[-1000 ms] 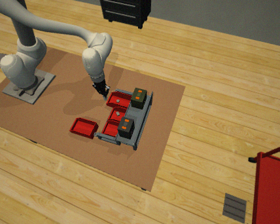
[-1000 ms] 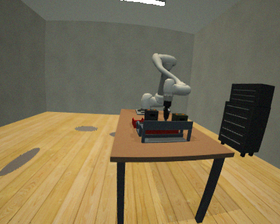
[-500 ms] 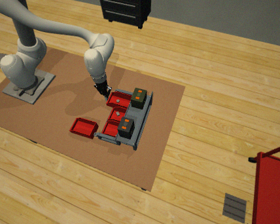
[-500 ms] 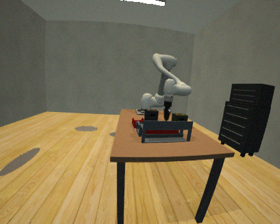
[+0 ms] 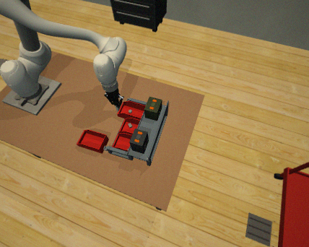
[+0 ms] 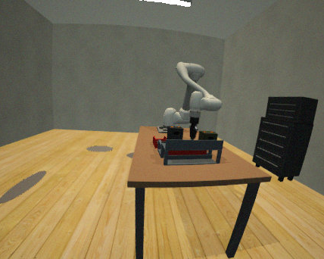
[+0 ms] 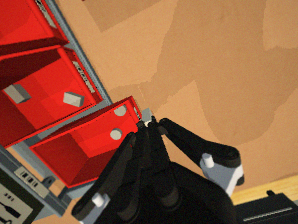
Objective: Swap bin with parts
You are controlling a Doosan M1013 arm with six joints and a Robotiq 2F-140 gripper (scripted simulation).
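Claw: gripper clenched, apparently on nothing; fingertips just beside the outer corner of the loaded bin.
Loaded bin: end bin in the end bay of the shelf, open front outward, round parts inside; askew to the neighbouring bin and jutting past the lip line.
Empty bin: upright on the table, at the red bin, near the shelf's far end.
Jamming risk: likely if pushed at one corner only, through further twist against the neighbour or end wall.
Lip risk: possible hang-up on the front lip, with a flat push and no lift.
Spill risk: possible loss of parts over the low front, from a hard shove or steep tilt.
Slip risk: possible skid of the narrow fingertips off the rim.
Hidden: rear of the loaded bin, under the board; underside contact with the lip.
Hard to read: pale patch at the fingertips, pad or otherwise; any actual touch on the bin.
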